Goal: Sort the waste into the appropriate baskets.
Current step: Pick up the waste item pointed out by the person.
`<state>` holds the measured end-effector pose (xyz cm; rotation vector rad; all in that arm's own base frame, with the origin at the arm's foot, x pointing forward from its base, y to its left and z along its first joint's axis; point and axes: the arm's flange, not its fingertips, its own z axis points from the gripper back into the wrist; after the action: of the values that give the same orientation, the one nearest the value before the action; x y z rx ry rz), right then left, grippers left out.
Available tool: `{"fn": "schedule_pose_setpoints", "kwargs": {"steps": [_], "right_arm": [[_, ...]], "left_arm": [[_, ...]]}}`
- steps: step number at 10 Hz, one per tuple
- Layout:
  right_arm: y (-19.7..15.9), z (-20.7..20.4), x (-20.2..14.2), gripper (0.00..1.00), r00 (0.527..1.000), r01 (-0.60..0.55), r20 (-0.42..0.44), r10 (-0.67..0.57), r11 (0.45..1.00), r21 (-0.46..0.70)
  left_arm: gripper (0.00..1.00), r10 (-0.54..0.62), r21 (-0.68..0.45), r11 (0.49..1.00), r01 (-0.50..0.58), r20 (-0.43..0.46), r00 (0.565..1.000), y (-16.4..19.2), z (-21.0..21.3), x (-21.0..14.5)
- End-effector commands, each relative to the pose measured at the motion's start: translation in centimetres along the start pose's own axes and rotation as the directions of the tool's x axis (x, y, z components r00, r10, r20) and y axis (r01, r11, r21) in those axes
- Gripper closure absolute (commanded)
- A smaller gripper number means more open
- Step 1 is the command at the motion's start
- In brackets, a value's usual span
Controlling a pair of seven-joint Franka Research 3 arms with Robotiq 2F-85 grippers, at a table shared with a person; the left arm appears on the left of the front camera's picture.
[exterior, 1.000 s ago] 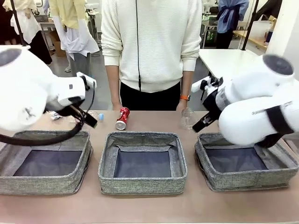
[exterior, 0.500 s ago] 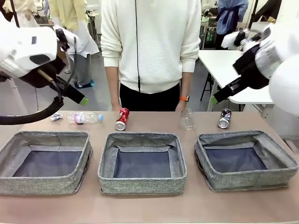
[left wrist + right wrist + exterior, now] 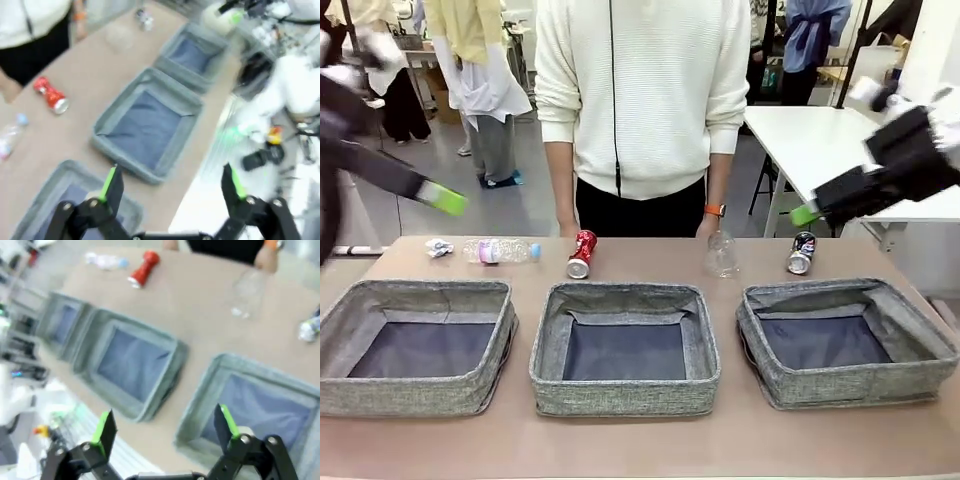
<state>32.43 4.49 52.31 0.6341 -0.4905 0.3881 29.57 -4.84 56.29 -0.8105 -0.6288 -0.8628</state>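
Along the table's far edge lie a small white paper wad (image 3: 440, 248), a clear bottle (image 3: 500, 251) with pink label, a red can (image 3: 582, 254), a clear plastic container (image 3: 722, 254) and a dark blue Pepsi can (image 3: 802, 253). Three grey baskets sit in a row nearer me: left (image 3: 410, 395), middle (image 3: 625, 395), right (image 3: 850, 385), all without waste inside. My left gripper (image 3: 445, 200) hangs high at the left, open with nothing in it (image 3: 170, 182). My right gripper (image 3: 805, 213) hovers high above the Pepsi can, likewise open and holding nothing (image 3: 165, 425).
A person in a white sweater stands at the far side, one hand (image 3: 712, 225) with an orange watch just behind the clear container. Both wrist views look down on the middle basket (image 3: 165, 385).
Both arms have risen and swung outward, away from the baskets. The bottle, paper wad and Pepsi can, covered before, now show. The waste has not moved.
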Motion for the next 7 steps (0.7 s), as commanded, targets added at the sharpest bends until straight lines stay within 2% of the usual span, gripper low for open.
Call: {"fn": "schedule_pose_setpoints", "kwargs": {"steps": [1, 2, 3, 4, 5, 6, 7], "right_arm": [[-7.0, 5.0, -5.4, 0.0, 0.886, 0.406, 0.007, -0.464, 0.783, 0.471], [-10.3, 7.2, -8.3, 0.0, 0.835, 0.438, 0.065, -0.546, 0.733, 0.521], [-13.3, 9.1, -10.8, 0.0, 0.776, 0.459, 0.113, -0.621, 0.678, 0.574], [-18.2, 11.1, -14.5, 0.0, 0.667, 0.483, 0.189, -0.72, 0.612, 0.626], [-21.1, 11.2, -16.5, 0.0, 0.596, 0.493, 0.205, -0.776, 0.556, 0.669], [-22.5, 10.4, -17.4, 0.0, 0.527, 0.507, 0.277, -0.803, 0.559, 0.656], [-18.1, 12.5, -16.4, 0.0, 0.779, 0.454, 0.143, -0.611, 0.706, 0.544]], "left_arm": [[0.0, 0.328, -0.313, 0.911, -0.268, 0.158, 0.931, 4.9, 7.2, -10.8], [0.0, 0.409, -0.358, 0.877, -0.319, 0.211, 0.888, 6.1, 9.1, -14.7], [0.0, 0.471, -0.383, 0.847, -0.369, 0.217, 0.855, 6.8, 9.7, -17.6], [0.0, 0.597, -0.449, 0.777, -0.442, 0.301, 0.744, 7.6, 9.1, -22.9], [0.0, 0.698, -0.497, 0.704, -0.507, 0.353, 0.624, 8.4, 8.3, -27.3], [0.0, 0.766, -0.498, 0.638, -0.588, 0.333, 0.549, 8.7, 7.6, -29.8], [0.0, 0.596, -0.459, 0.775, -0.433, 0.304, 0.743, 8.6, 14.0, -25.0]]}}
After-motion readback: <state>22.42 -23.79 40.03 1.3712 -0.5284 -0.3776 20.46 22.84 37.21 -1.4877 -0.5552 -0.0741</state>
